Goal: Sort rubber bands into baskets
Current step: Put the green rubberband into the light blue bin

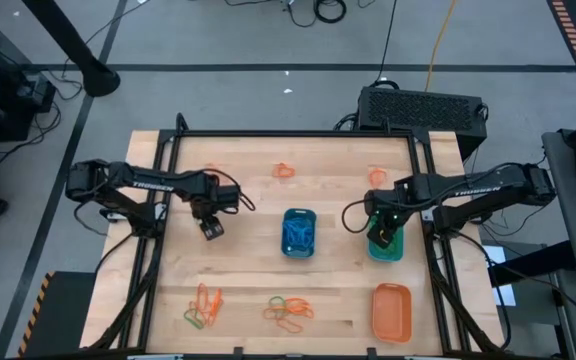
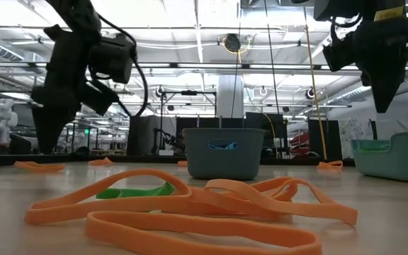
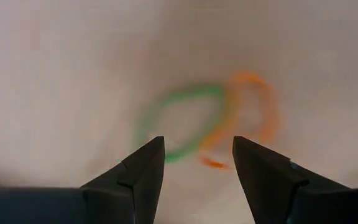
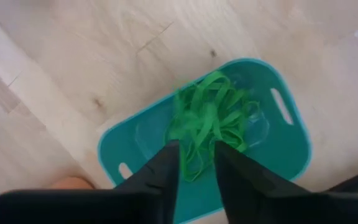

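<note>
The teal basket (image 4: pixel 126 146) stands at the table's right with a heap of green rubber bands (image 4: pixel 207 115) in it. My right gripper (image 4: pixel 196 149) hangs above it, pointing down, open by a narrow gap, with nothing hanging from it in the low view (image 2: pixel 382 99). My left gripper (image 3: pixel 197 146) stands open over the left half of the table (image 1: pixel 212 228), pointing down. A green band (image 3: pixel 179 118) and an orange band (image 3: pixel 253 112) lie overlapping on the wood below it. The blue basket (image 1: pixel 299 214) sits mid-table and the orange basket (image 1: pixel 391 310) at the near right.
Loose orange and green bands lie near the front edge at the left (image 1: pixel 203 305) and in the middle (image 1: pixel 288 310). A few orange ones lie toward the far edge (image 1: pixel 285 170). A black frame (image 1: pixel 298 134) borders the tabletop.
</note>
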`<state>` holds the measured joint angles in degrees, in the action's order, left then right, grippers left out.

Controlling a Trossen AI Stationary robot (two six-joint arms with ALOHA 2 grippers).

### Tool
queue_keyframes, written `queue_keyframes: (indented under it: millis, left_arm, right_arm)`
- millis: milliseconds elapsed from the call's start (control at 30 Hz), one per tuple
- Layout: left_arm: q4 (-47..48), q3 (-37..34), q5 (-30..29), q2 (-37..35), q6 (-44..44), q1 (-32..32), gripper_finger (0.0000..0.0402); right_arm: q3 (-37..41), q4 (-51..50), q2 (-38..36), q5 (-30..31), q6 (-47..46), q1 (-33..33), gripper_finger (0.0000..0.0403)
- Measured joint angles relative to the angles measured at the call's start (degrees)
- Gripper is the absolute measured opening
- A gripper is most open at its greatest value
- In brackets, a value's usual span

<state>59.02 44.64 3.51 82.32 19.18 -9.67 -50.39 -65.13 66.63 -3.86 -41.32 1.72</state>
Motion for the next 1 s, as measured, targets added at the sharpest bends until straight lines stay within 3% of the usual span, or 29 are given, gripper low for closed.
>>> queue_keyframes:
  millis: [100, 167, 367, 567, 667, 867, 1000]
  left_arm:
    - [-0.04, -0.91, -9.4, 0.0, 3.65, 0.11, 0.0199]
    - [-0.28, -1.5, -11.74, 0.0, 4.32, 0.09, 0.0199]
    - [-4.52, -5.2, -9.36, 0.0, 4.1, 0.06, 0.0199]
    - [-8.0, -8.12, -8.04, -0.24, 4.11, -0.22, 0.0189]
    - [-8.17, -8.26, -6.94, -0.2, 4.31, -0.33, 0.0151]
    - [-8.5, -8.33, -6.12, -0.14, 6.01, -0.33, 0.0019]
    - [-8.07, -7.72, -7.23, -0.03, 5.97, -0.31, 0.0006]
  right_arm:
    - [0.0, -0.4, 0.0, 1.23, -1.0, 0.0, 0.0121]
    - [0.0, -0.28, 0.02, 1.25, -1.08, 0.0, 0.0143]
    - [0.0, -0.3, 0.02, 1.13, -1.12, 0.0, 0.0184]
    - [-0.03, 0.43, 0.02, 0.49, -1.12, 0.0, 0.0192]
    - [-1.05, 0.64, 0.04, -0.7, -1.0, -0.05, 0.0191]
    - [-5.16, -0.01, 0.04, -0.98, -1.09, -0.26, 0.0191]
    - [-8.96, -1.42, 0.04, -0.98, -1.08, -0.26, 0.0187]
